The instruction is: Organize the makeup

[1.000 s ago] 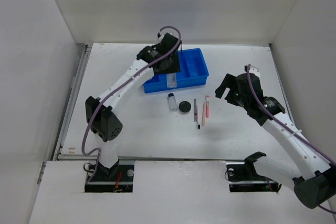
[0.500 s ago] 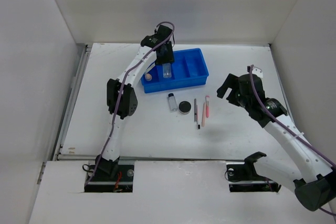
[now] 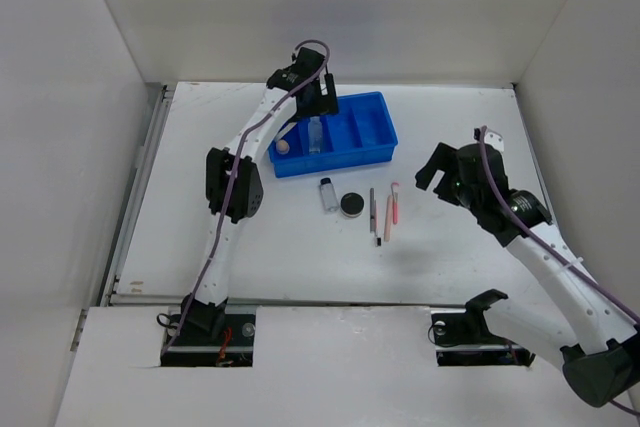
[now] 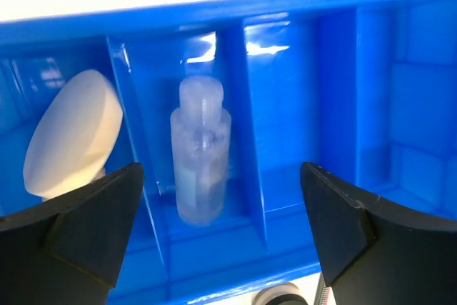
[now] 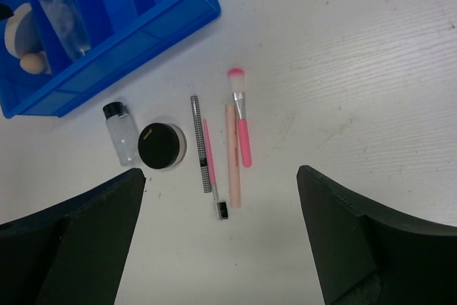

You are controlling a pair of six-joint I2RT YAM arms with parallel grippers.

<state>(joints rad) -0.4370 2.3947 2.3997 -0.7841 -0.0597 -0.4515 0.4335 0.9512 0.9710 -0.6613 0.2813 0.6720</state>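
Inside the blue tray (image 4: 335, 98), second compartment from its left end: one clear bottle (image 4: 201, 155), set along the slot, lying or leaning, I cannot tell which. It is apart from both fingers.

Leftmost compartment: cream puff (image 4: 71, 133), with the tan sponge (image 5: 32, 64) just beside it. I count three items filed.

On the table (image 3: 250, 247), just in front of the tray, unfiled:
- capped bottle (image 5: 121, 133), lying flat
- round black jar (image 5: 161, 146), just beside that bottle
- dark pencil (image 5: 203, 151) with a thin pink pencil (image 5: 208, 144) against it
- peach stick (image 5: 233, 166)
- pink brush (image 5: 240, 126), touching the peach stick

Left gripper (image 4: 221, 205): over the tray, jaws spread wide above the filed bottle, holding nothing.

Right gripper (image 5: 221, 205): hovering to the right of the pencil group, jaws wide apart, empty.

My judgement is that the job is roughly a third done. Six pieces are left to move, and the pencils lie close enough together that picking out one alone may disturb its neighbours.
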